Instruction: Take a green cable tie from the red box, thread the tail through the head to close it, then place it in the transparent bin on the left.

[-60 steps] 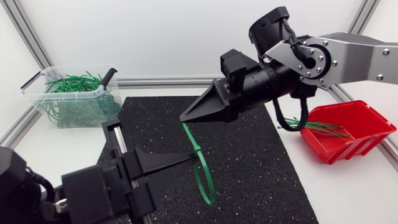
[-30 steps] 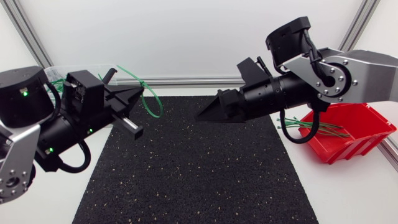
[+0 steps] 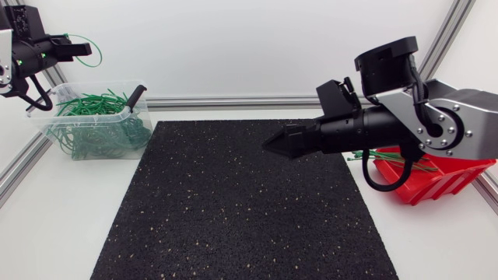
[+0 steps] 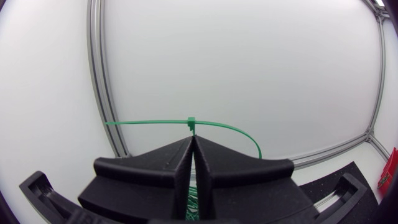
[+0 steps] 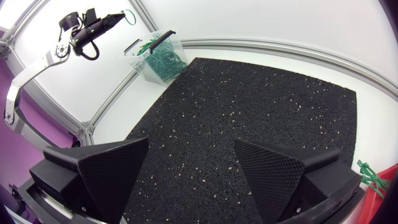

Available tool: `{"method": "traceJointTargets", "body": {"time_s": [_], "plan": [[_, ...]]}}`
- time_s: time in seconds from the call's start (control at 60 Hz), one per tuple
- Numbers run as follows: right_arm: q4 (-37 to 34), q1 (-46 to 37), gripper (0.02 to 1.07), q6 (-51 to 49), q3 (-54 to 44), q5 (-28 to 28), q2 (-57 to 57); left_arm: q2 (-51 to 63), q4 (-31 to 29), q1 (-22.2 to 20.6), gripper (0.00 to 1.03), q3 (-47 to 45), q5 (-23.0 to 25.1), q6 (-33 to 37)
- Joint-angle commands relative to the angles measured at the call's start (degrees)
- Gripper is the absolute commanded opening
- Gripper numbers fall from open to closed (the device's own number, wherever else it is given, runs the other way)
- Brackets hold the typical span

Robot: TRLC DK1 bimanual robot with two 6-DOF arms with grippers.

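Observation:
My left gripper (image 3: 84,51) hangs high at the far left, above the transparent bin (image 3: 53,101), and is shut on a looped green cable tie (image 3: 78,36). In the left wrist view the tie (image 4: 214,124) arches just past the pressed-together fingertips (image 4: 193,140), its head on top. The bin holds several green ties (image 3: 97,128). My right gripper (image 3: 278,143) hovers over the right part of the black mat (image 3: 241,218), open and empty, as its own view shows (image 5: 189,163). The red box (image 3: 455,175) with green ties (image 3: 393,158) lies behind that arm.
The black mat covers the table's middle. An aluminium rail (image 3: 233,101) runs along the back edge and another (image 3: 19,167) down the left side. In the right wrist view my left arm (image 5: 43,65) rises by the bin (image 5: 158,55).
My left arm has carried the looped tie from the mat's middle up and left to above the bin. The right gripper let go of the tie, opened, and drew back to the right.

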Motion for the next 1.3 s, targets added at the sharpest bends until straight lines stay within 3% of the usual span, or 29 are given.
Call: {"method": "traceJointTargets", "body": {"time_s": [0.0,0.067,0.133,0.233,0.333,0.617,0.9,1.083,1.283], "plan": [[0.56,-0.5,1.04,-1.87,-2.8,0.82,-2.47,6.81,-2.19,0.99,0.04,4.02,-1.34,-1.84],[0.56,-0.85,1.04,-2.13,-4.12,1.26,-3.79,10.94,-6.85,0.9,0.04,6.4,-2.83,-0.96],[0.56,-1.38,1.04,-2.4,-5.52,1.62,-5.37,13.85,-7.82,0.55,0.08,6.75,-4.33,-0.6],[0.21,-2.7,1.04,-3.01,-7.98,2.05,-8.54,15.34,-10.28,-0.15,0.49,5.87,-6.08,0.8],[0.03,-4.37,1.04,-4.68,-10.36,3.46,-12.32,12.18,-10.54,-0.77,1.0,2.97,-7.75,0.89],[-0.14,-15.79,1.04,-13.3,-16.68,7.06,-22.07,-5.14,-10.8,-2.44,1.0,-10.04,-9.51,0.98],[4.69,-27.13,1.04,-20.24,-25.39,9.44,-32.62,-22.37,-9.31,-3.93,1.0,-25.07,-9.51,0.71],[4.95,-31.35,1.04,-21.47,-31.27,9.79,-44.66,-33.0,-7.29,-6.48,1.0,-34.74,-9.51,0.71],[6.3,-29.99,1.04,-19.31,-35.18,13.54,-51.25,-46.01,-7.64,-8.32,1.0,-43.09,-9.51,0.54]]}}
